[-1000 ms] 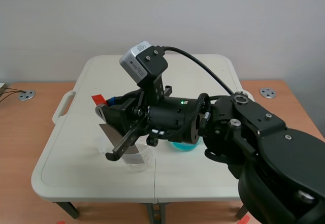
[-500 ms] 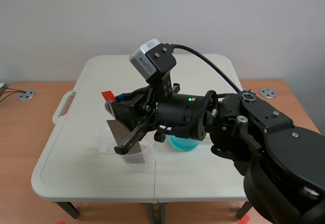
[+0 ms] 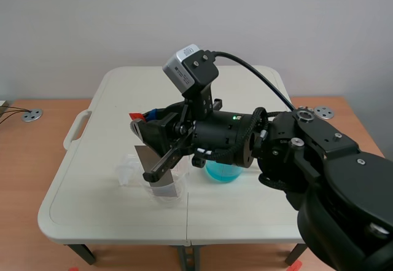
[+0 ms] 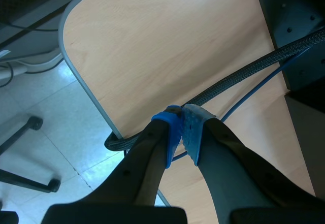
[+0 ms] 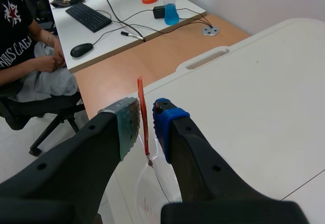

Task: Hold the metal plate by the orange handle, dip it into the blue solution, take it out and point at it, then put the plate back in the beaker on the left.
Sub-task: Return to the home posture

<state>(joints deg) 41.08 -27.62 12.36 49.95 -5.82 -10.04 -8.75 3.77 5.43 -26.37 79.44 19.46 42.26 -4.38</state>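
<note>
My right gripper (image 3: 145, 125) reaches across from the right and is shut on the orange handle (image 3: 136, 116) of the metal plate (image 3: 152, 160). The grey plate hangs tilted, and its lower end is still inside the clear beaker (image 3: 164, 188) on the left. The beaker of blue solution (image 3: 222, 172) stands just to the right, mostly hidden behind the arm. In the right wrist view the thin orange handle (image 5: 142, 107) sits between the pads of the right gripper (image 5: 145, 120), above the clear beaker (image 5: 152, 188). The left gripper (image 4: 182, 127) is shut on nothing, off the table.
The white folding table (image 3: 92, 203) stands on a wooden desk (image 3: 24, 160). In the right wrist view a person (image 5: 30, 46) sits at a far desk with a keyboard (image 5: 91, 16). Under the left gripper lie cables (image 4: 238, 76) on a wooden top.
My right gripper has moved to the right, carrying the plate with it. The plate is still partly out of the clear beaker.
</note>
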